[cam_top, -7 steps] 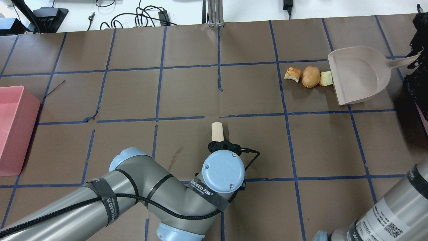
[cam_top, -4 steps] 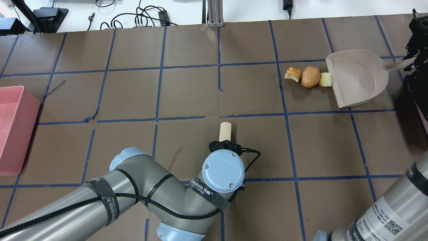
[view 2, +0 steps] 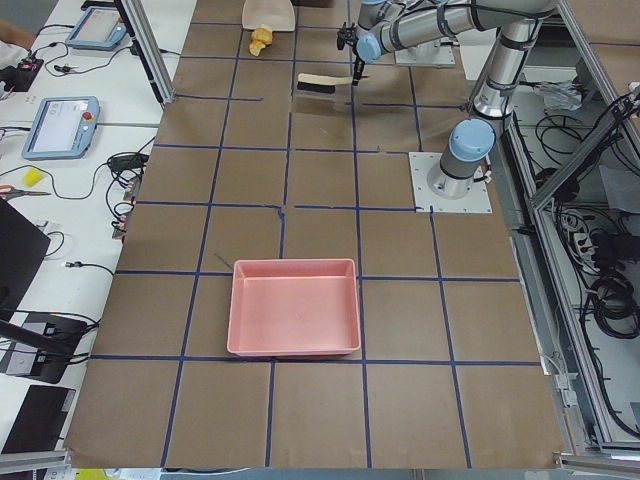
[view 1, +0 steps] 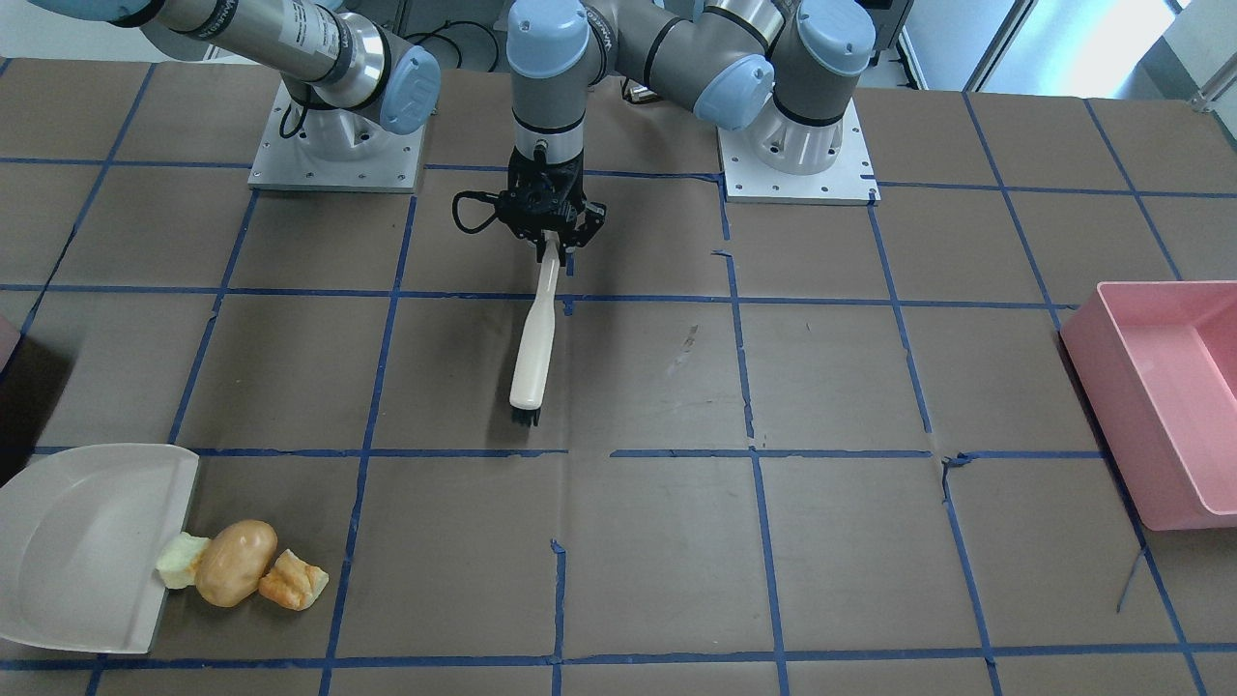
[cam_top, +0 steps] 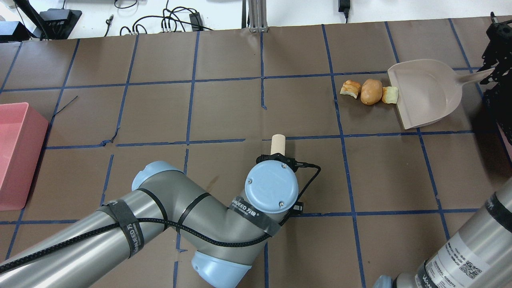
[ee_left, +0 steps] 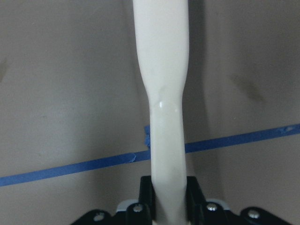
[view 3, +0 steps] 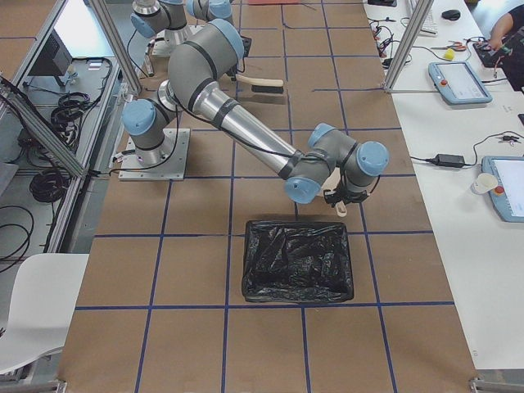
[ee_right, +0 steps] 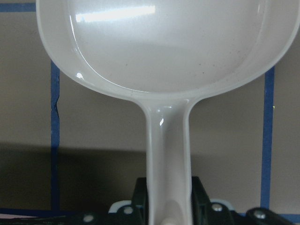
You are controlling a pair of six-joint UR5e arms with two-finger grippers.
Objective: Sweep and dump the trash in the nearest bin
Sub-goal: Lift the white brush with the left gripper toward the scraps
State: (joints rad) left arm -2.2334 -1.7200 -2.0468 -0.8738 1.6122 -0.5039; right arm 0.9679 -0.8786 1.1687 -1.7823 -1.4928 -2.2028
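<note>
The trash lies in a row: an orange chunk [cam_top: 350, 88], a tan potato lump [cam_top: 371, 91] and a pale green cube [cam_top: 390, 95], also in the front view [view 1: 235, 563]. My right gripper [ee_right: 168, 199] is shut on the handle of the beige dustpan [cam_top: 424, 94], whose lip touches the cube. My left gripper [view 1: 548, 230] is shut on the handle of a cream brush [view 1: 533, 338] with black bristles. It holds the brush near the table's middle, well left of the trash in the overhead view [cam_top: 277, 145].
A pink bin [cam_top: 18, 152] stands at the table's left end. A bin lined with a black bag [view 3: 298, 260] stands at the right end, close behind the dustpan. Blue tape lines grid the brown table top.
My left arm has carried the brush right and forward, toward the trash. The dustpan has shifted slightly left, up against the green cube.
</note>
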